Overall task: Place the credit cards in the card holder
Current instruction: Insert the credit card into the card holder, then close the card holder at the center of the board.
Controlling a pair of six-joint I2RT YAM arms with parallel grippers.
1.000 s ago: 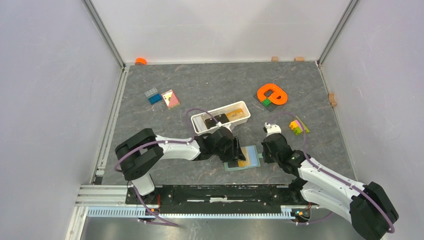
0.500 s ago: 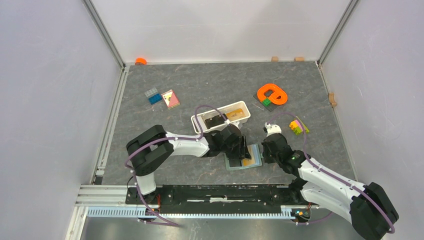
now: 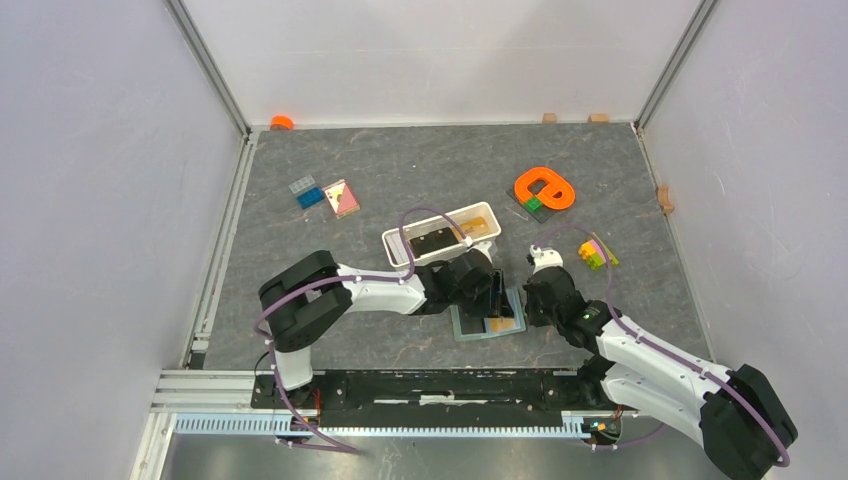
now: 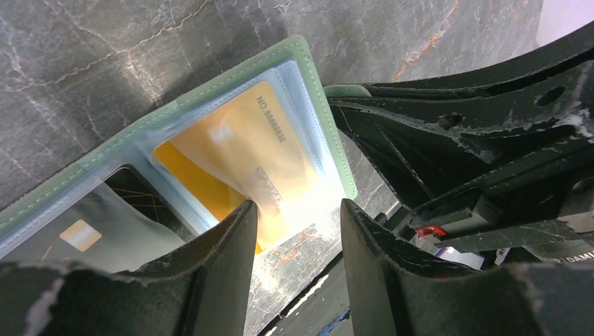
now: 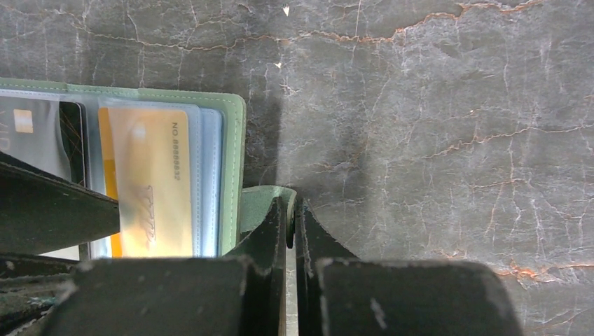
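Right gripper (image 5: 291, 210) pinched shut on the green tab of the card holder (image 5: 232, 140), open on the table (image 5: 420, 105); left gripper (image 4: 298, 210), jaws half apart, hangs over the orange credit card (image 4: 238, 147) in the sleeve nearest that tab, black card (image 4: 143, 199) alongside

Open green holder (image 5: 233, 175), orange card (image 5: 147, 182) seemingly inside
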